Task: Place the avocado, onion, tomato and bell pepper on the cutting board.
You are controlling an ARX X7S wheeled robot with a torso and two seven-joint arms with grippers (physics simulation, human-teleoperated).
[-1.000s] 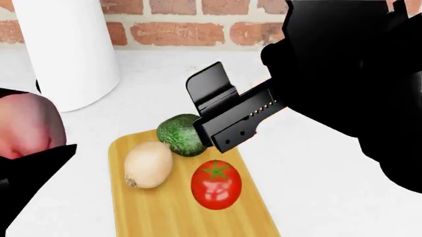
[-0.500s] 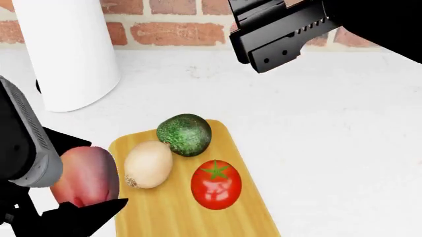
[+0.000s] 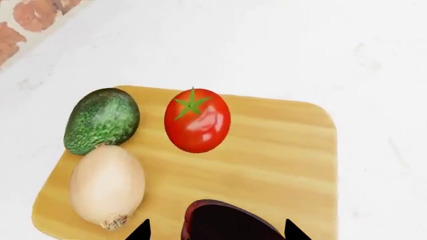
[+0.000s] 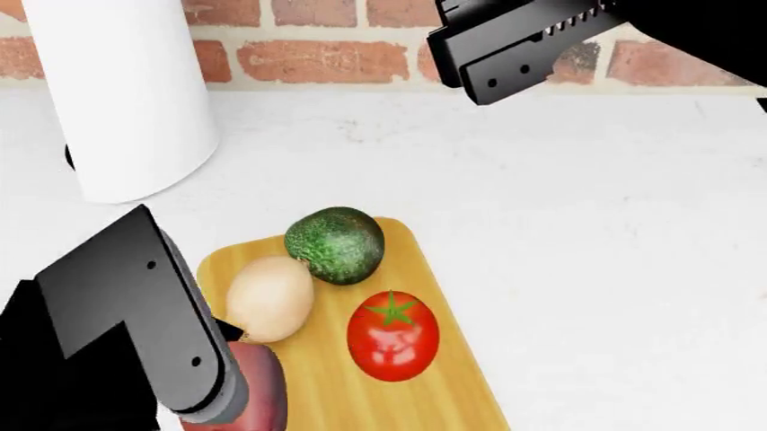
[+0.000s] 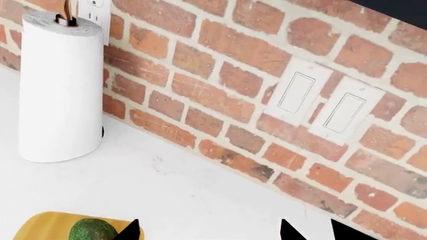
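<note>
The left gripper [image 3: 213,231] is clamped on the pepper [image 3: 230,225] over the board [image 3: 280,155], beside the onion [image 3: 107,185]. Avocado [image 3: 101,120] and tomato [image 3: 197,120] lie on it. The right gripper [image 4: 515,49] hangs high, fingers apart.

The left claw [image 4: 222,395] hid most of the bell pepper [image 4: 258,386]; the cutting board's [image 4: 300,386] near end ran off-frame.
</note>
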